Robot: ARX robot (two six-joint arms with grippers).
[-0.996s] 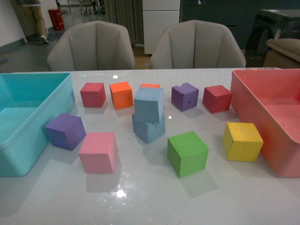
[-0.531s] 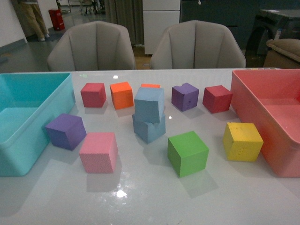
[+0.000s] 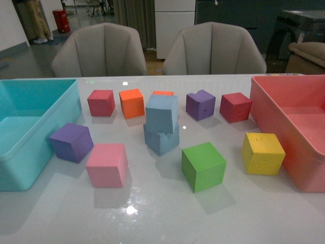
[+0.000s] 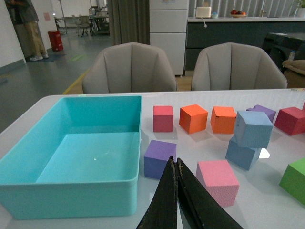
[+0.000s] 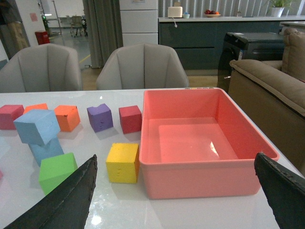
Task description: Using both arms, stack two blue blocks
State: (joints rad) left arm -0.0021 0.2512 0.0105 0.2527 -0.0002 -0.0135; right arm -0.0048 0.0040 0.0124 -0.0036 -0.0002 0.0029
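Two blue blocks stand stacked at the table's middle: the upper blue block point(image 3: 162, 113) rests a little askew on the lower blue block point(image 3: 161, 139). The left wrist view shows the upper blue block point(image 4: 253, 129) on the lower blue block point(image 4: 243, 154); the right wrist view shows the upper blue block point(image 5: 37, 126) and the lower blue block point(image 5: 45, 150). Neither arm appears in the front view. My left gripper point(image 4: 175, 163) is shut with nothing in it, held level well above the table. My right gripper point(image 5: 175, 164) is wide open in front of the red bin point(image 5: 200, 145), holding nothing.
A turquoise bin point(image 3: 28, 127) sits at the left, a red bin point(image 3: 297, 127) at the right. Around the stack lie a pink cube point(image 3: 106, 164), green cube point(image 3: 203, 166), yellow cube point(image 3: 262, 153), two purple cubes, two red cubes and two orange cubes. Two chairs stand behind the table.
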